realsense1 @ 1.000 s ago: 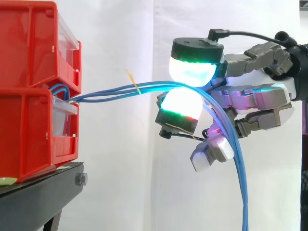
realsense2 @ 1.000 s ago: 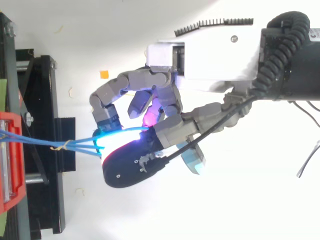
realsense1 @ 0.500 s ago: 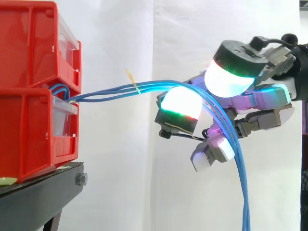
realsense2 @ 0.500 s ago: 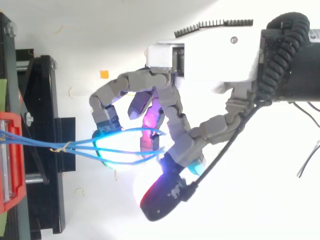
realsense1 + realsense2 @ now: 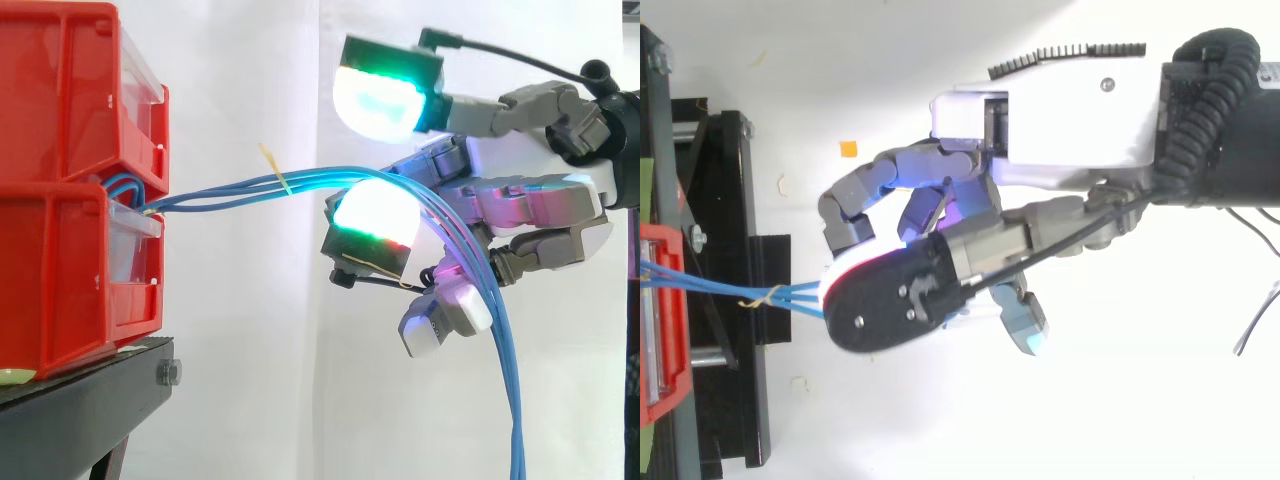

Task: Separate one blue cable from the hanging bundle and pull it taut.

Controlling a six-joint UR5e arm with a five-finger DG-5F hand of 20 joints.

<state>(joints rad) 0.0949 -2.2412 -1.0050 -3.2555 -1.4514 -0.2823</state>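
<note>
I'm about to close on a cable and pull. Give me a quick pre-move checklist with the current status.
1. Single strand isolated: not ok. Several blue cables lie together across the hand's lower pad.
2. Pinch: not ok. The upper pad sits above the cables with a gap.
3. Tension: not ok. The cables arc over the hand and hang loose below it.
4. Far ends in the red bin: ok, they enter it. Anchoring: cannot tell.
5. Yellow tie clear of the hand: ok. It sits between bin and hand.
</note>
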